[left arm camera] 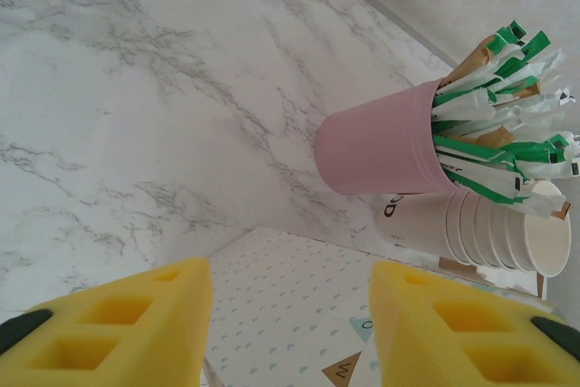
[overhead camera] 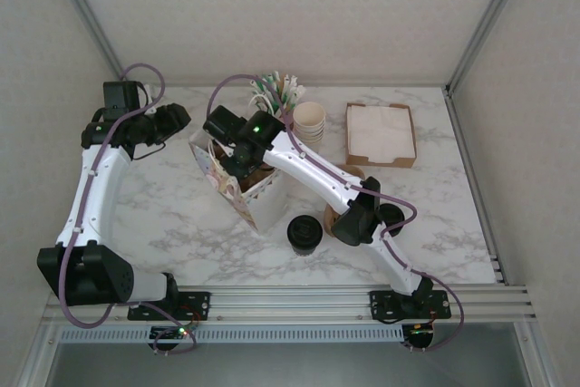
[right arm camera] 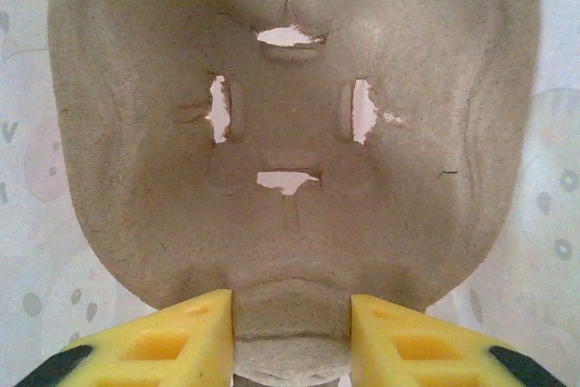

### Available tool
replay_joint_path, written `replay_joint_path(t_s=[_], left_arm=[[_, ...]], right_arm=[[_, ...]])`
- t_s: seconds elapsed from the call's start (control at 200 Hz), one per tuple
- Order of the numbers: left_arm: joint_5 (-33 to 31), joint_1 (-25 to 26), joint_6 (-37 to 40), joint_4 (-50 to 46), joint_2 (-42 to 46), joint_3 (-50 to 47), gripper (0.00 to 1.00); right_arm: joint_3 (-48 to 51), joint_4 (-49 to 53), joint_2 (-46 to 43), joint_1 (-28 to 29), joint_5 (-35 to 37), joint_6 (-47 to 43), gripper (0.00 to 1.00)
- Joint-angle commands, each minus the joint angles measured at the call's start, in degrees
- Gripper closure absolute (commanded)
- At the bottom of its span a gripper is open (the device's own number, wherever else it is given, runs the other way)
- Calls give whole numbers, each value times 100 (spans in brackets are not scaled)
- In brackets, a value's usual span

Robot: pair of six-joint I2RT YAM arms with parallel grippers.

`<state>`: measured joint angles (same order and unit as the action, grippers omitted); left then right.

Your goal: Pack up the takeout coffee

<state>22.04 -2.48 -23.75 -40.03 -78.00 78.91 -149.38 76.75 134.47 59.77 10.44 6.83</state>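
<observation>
The right gripper (right arm camera: 290, 314) is down inside the white paper bag (overhead camera: 261, 210) printed with pastel shapes. Its yellow foam fingers (right arm camera: 163, 346) pinch the near rim of a brown moulded-pulp cup carrier (right arm camera: 290, 124), which has the bag's patterned paper all around it. The left gripper (left arm camera: 290, 292) hovers at the bag's far-left lip with its fingers spread and only the patterned paper in sight between them; whether it touches the bag cannot be told. A stack of round black plastic lids stands upright on the marble-patterned table (overhead camera: 181, 215) just in front of the bag, outside it and untouched. On this showing the step in hand is seating the carrier, and the cup itself is not yet packed. The next move would call for the right fingers to let go of the pulp rim and lift clear without dragging the carrier up.
</observation>
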Motion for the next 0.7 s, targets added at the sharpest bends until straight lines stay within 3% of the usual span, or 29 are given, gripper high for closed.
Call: replay_joint_path(t_s=[0.0, 0.405, 0.696], left_arm=[[137, -16, 105, 74, 39, -61, 51], [121, -22, 107, 58, 39, -74, 51], [125, -17, 116, 53, 25, -74, 51]], right_arm=[[-154, -71, 161, -44, 11, 125, 62], [-153, -169, -84, -59, 108, 159, 47], [-199, -234, -245, -54, 160, 195, 45]])
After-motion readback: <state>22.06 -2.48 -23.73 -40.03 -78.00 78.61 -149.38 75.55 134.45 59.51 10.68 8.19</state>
